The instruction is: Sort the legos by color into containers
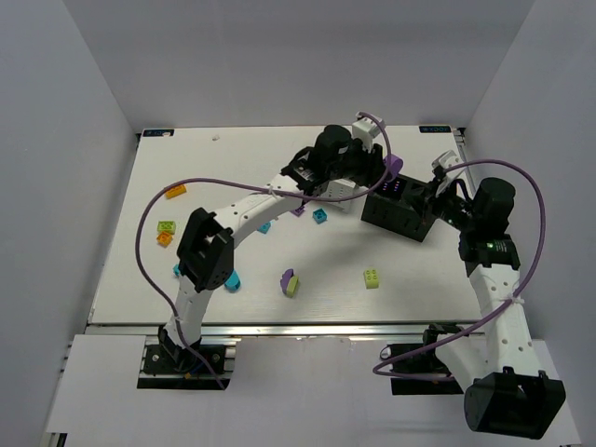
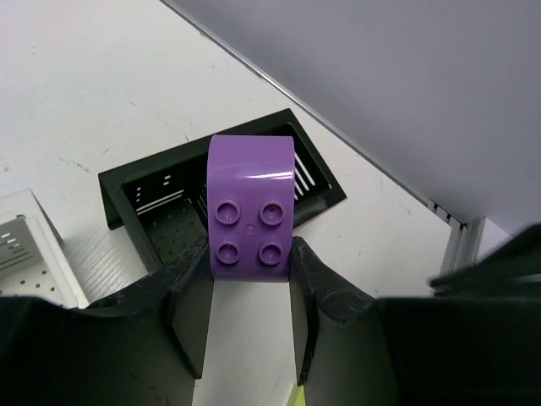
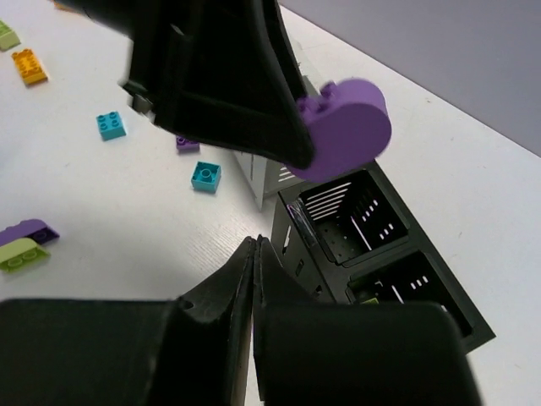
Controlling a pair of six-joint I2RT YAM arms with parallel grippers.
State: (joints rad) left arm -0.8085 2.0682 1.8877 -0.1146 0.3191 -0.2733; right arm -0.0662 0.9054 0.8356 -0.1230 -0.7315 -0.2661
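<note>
My left gripper [image 1: 389, 169] is shut on a purple rounded brick [image 2: 252, 207] and holds it above the black container [image 1: 402, 212]. In the left wrist view an open compartment of that container [image 2: 169, 199] lies just beyond the brick. The right wrist view shows the same brick [image 3: 347, 127] hanging over the black container [image 3: 385, 254]. My right gripper [image 3: 256, 245] is shut and empty, close to the container's side wall; in the top view it [image 1: 436, 193] is at the box's right end. The white container [image 2: 25, 245] stands next to the black one.
Loose bricks lie on the table's left and middle: orange [image 1: 175, 192], lime [image 1: 167, 226], cyan [image 1: 319, 216], a lime and purple pair [image 1: 290, 282], lime [image 1: 372, 277]. The right wrist view shows cyan bricks [image 3: 205, 175] near the containers. Walls enclose the table.
</note>
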